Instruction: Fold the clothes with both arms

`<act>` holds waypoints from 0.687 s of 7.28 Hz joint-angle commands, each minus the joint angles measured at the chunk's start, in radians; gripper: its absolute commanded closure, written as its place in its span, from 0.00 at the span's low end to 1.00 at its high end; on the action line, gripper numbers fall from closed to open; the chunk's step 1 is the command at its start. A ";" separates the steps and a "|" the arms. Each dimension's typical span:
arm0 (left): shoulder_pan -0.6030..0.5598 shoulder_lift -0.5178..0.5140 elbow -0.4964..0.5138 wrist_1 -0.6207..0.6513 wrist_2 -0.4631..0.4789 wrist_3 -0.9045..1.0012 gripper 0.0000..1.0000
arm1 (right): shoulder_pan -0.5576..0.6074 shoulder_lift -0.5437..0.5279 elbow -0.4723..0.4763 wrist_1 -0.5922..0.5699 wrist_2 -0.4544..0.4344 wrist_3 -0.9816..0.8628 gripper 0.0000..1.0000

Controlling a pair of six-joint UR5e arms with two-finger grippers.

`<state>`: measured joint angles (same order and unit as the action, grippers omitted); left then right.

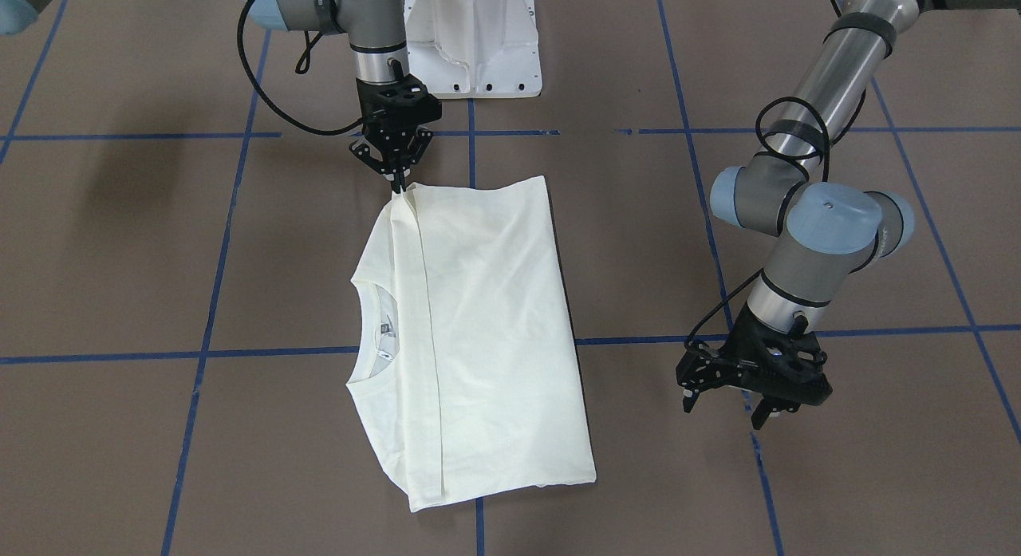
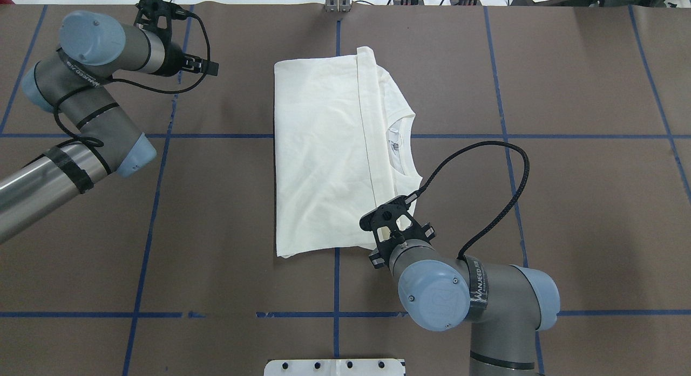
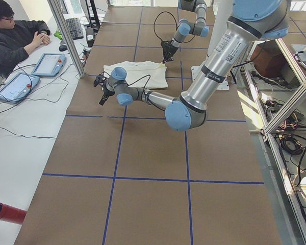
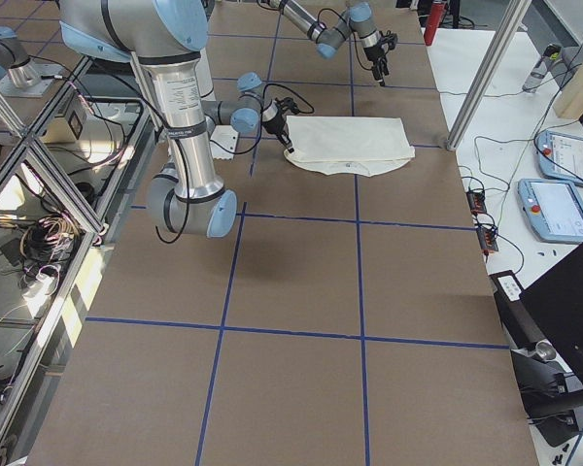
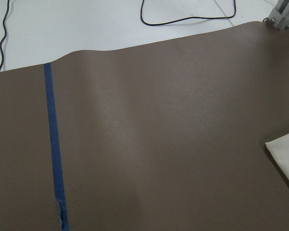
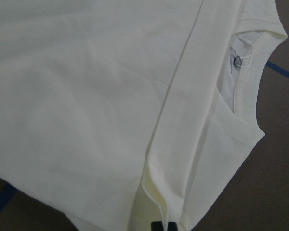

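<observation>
right gripper [image 1: 396,185] was pinched narrow on a fold corner of the shirt [image 1: 486,317], seemingly to set that fold; left gripper [image 1: 724,403] hung wide, empty, well apart.

The right claw [image 1: 396,183] has its tips hidden under its own wrist in the overhead view and cut off by the lower edge in its wrist view, while the left wrist view catches only a corner of the shirt [image 5: 285,150], cut off by the frame's edge.
</observation>
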<state>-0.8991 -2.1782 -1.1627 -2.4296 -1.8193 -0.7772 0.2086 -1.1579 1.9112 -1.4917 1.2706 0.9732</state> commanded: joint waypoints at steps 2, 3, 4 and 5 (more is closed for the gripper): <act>0.003 0.000 0.000 -0.002 0.000 -0.001 0.00 | -0.004 -0.099 0.079 0.007 0.053 0.434 1.00; 0.005 0.000 0.000 -0.002 0.000 -0.001 0.00 | -0.027 -0.120 0.094 0.008 0.053 0.575 1.00; 0.006 0.000 0.001 -0.003 0.000 -0.001 0.00 | -0.046 -0.121 0.094 0.013 0.043 0.761 1.00; 0.008 0.000 0.001 -0.003 0.000 -0.001 0.00 | -0.066 -0.124 0.091 0.054 0.024 0.851 1.00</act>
<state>-0.8932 -2.1783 -1.1619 -2.4323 -1.8193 -0.7777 0.1679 -1.2746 2.0005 -1.4719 1.3124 1.6648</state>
